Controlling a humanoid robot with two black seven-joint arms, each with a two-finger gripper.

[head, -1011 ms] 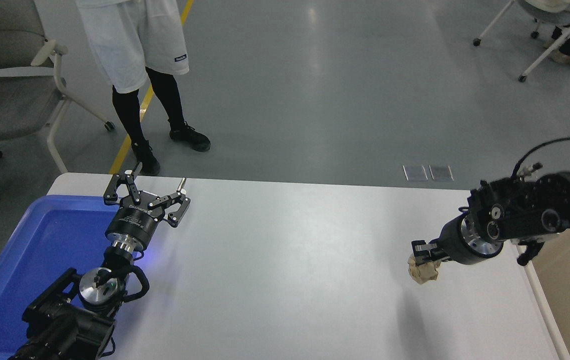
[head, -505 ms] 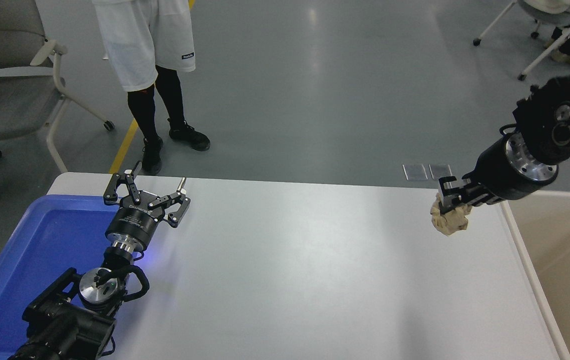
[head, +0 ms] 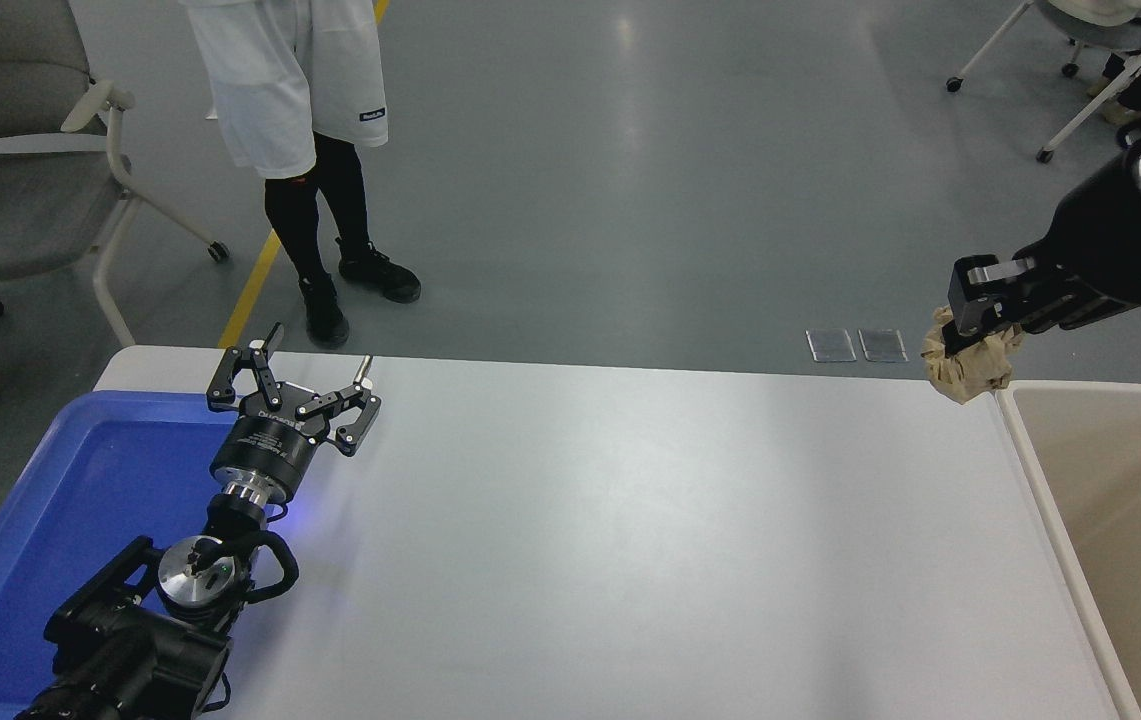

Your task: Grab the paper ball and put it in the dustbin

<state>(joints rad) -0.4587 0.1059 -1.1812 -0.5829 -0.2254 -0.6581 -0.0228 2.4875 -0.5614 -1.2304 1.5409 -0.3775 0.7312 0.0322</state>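
A crumpled tan paper ball (head: 973,364) hangs in the air at the table's far right corner, just left of the dustbin's far left corner. My right gripper (head: 975,318) is shut on the ball's top, its arm coming in from the upper right edge. The beige dustbin (head: 1038,470) with a cream-white rim stands along the table's right side, cut off by the picture edge. My left gripper (head: 295,390) is parked at the lower left with its fingers spread open over the blue tray's far edge.
A blue shallow tray (head: 50,520) lies at the table's left end under my left arm. A person in white shorts (head: 295,130) stands on the floor beyond the table's far left. Chairs (head: 20,170) stand at the upper left and upper right.
My right arm has lifted the paper ball off the table and carried it up and to the right, toward the dustbin. The person has shifted their feet. My left arm has not moved.
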